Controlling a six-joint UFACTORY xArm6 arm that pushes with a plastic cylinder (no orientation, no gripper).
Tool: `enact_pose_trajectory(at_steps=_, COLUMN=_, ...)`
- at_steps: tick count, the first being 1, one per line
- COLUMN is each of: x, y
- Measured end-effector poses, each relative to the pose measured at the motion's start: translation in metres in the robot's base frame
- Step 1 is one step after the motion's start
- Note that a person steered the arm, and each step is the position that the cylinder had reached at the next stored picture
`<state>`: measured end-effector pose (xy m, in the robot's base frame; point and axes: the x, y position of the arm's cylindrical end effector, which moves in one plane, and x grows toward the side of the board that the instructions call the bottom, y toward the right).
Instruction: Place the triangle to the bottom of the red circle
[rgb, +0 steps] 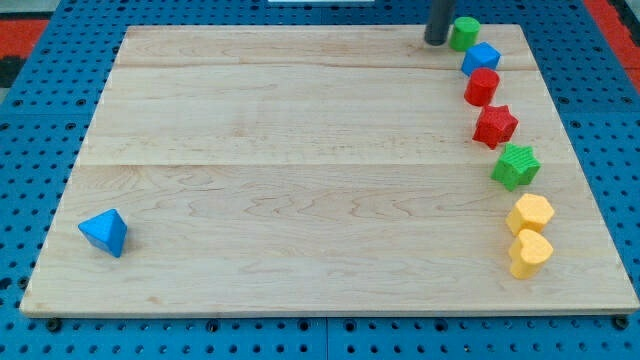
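A blue triangle block (105, 233) lies near the board's bottom left corner. A red circle block (482, 87) sits in a column of blocks along the view's right side. My tip (436, 41) rests at the view's top, just left of a green circle block (464, 33). The tip is up and to the left of the red circle and far from the blue triangle.
The column on the right runs downward: the green circle, a blue cube (481, 58), the red circle, a red star (495, 126), a green star (516, 166), a yellow hexagon (530, 214), a yellow heart (529, 253). The wooden board (300, 180) lies on a blue pegboard.
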<state>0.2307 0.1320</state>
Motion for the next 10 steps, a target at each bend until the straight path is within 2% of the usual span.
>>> enact_pose_trajectory(at_steps=1, x=0.050, y=-0.096)
enact_pose_trajectory(at_steps=2, x=0.108, y=-0.234)
enact_pose_trajectory(at_steps=3, x=0.181, y=-0.347)
enact_pose_trajectory(at_steps=4, x=0.271, y=-0.376)
enact_pose_trajectory(at_steps=5, x=0.324, y=-0.378)
enact_pose_trajectory(at_steps=6, x=0.353, y=-0.368)
enact_pose_trajectory(at_steps=8, x=0.283, y=-0.297)
enact_pose_trajectory(at_steps=10, x=0.283, y=-0.148)
